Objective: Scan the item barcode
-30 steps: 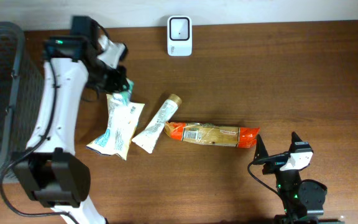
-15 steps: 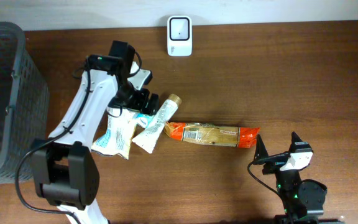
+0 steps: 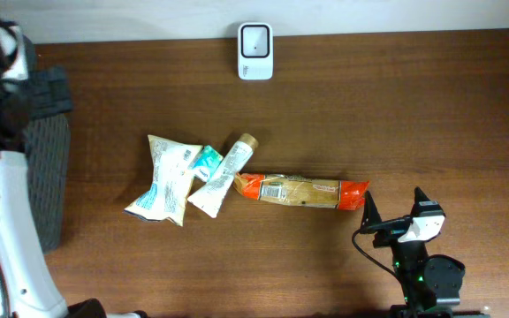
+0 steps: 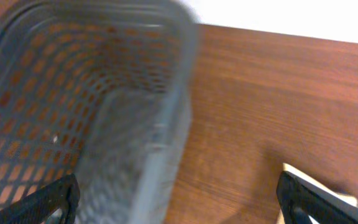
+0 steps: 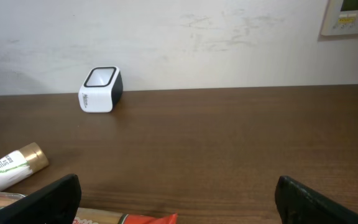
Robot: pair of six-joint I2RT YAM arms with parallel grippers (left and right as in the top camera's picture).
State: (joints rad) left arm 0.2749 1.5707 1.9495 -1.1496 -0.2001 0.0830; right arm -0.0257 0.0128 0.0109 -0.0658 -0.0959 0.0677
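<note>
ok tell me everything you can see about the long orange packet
The long orange packet lies flat on the brown wooden table, running left to right with a slight tilt. It looks like glossy plastic wrap, with orange-red ends, a tan middle and a white printed label near its left end. That left end touches the side of the white tube. Nothing grips it.

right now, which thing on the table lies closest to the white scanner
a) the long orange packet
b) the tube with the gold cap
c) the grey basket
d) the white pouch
b, the tube points its gold cap up toward the scanner, ending nearer to it than the orange packet, the white pouch or the basket.
</note>
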